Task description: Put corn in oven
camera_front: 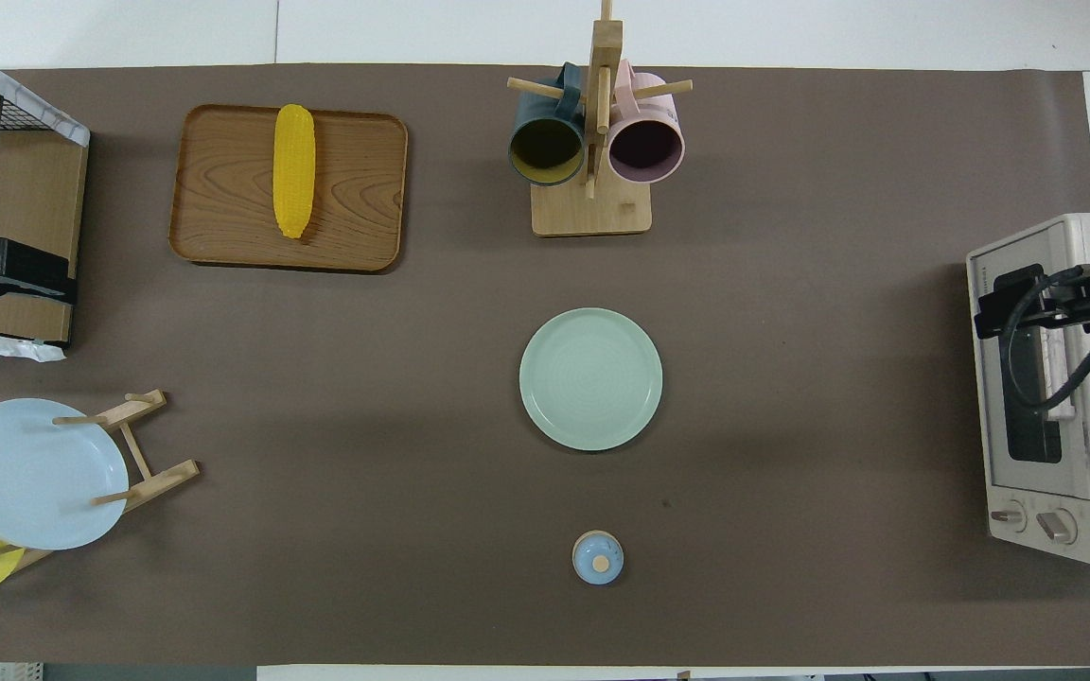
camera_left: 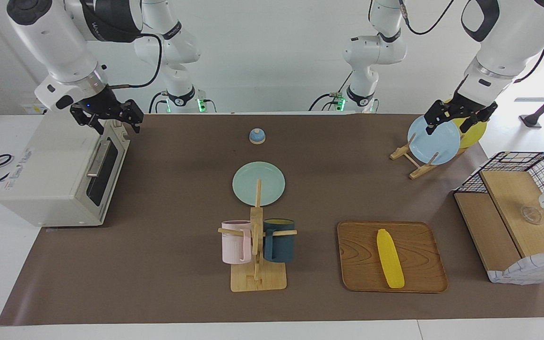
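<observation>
The corn [camera_left: 390, 259] [camera_front: 294, 170], a bright yellow cob, lies lengthwise on a wooden tray [camera_left: 361, 255] [camera_front: 356, 189] toward the left arm's end of the table, farther from the robots than the plate rack. At the right arm's end stands the cream-white oven [camera_left: 59, 174] [camera_front: 1056, 397] with its glass door shut. My right gripper [camera_left: 111, 122] [camera_front: 1028, 303] hangs open and empty over the oven's top front edge. At the left arm's end my left gripper [camera_left: 458, 119] is also open, holding nothing. Both are well away from the corn.
A green plate [camera_left: 259, 183] lies mid-table, with a wooden mug rack [camera_left: 258, 278] holding a pink and a dark blue mug farther out. A small blue bell [camera_left: 257, 136] sits near the robots. A plate rack [camera_left: 416, 167] and a wire basket [camera_left: 513, 163] stand at the left arm's end.
</observation>
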{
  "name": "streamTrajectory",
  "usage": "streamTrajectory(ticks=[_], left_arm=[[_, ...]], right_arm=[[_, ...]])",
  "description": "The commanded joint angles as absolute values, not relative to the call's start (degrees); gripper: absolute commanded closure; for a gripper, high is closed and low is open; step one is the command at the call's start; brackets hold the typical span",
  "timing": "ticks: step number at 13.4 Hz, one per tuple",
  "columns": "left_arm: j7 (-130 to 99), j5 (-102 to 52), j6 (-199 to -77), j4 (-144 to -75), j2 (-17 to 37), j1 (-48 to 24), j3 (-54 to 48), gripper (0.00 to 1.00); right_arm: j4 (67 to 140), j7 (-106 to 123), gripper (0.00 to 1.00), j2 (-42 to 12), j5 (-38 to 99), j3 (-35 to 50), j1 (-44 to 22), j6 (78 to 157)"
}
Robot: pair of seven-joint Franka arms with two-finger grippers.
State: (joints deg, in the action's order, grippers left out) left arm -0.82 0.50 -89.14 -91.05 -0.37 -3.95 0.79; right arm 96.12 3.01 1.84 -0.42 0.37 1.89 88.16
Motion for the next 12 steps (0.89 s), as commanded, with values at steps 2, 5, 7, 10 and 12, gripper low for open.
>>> streamTrajectory(ticks=[2, 5, 7, 10, 12], left_arm=[[-0.4, 1.7, -90.4, -93.2, -2.1, -4.1, 1.0, 0.0], [-0.4, 1.6, -90.3, -93.3, -2.1, -4.0, 1.0, 0.0], [-0.4, 1.7, -90.3, -93.3, -2.1, -4.1, 1.0, 0.0], [-0.4, 1.6, -90.4, -93.3, -2.1, -4.3, 1.0, 0.0], [-0.4, 1.5, -91.0, -93.4, -2.1, -4.2, 1.0, 0.0]], right_arm=[[96.0, 4.1, 0.0, 1.8, -1.3, 1.1, 2.6, 88.5], [96.2, 4.0, 0.0, 1.9, -1.5, 1.1, 2.6, 88.5], [98.2, 6.0, 0.0, 2.7, -2.1, 1.1, 3.2, 91.6], [103.5, 13.2, 0.98, 4.6, -2.2, 0.8, 5.3, 96.2], [106.3, 17.0, 1.0, 5.2, -2.2, 0.7, 6.4, 98.2]])
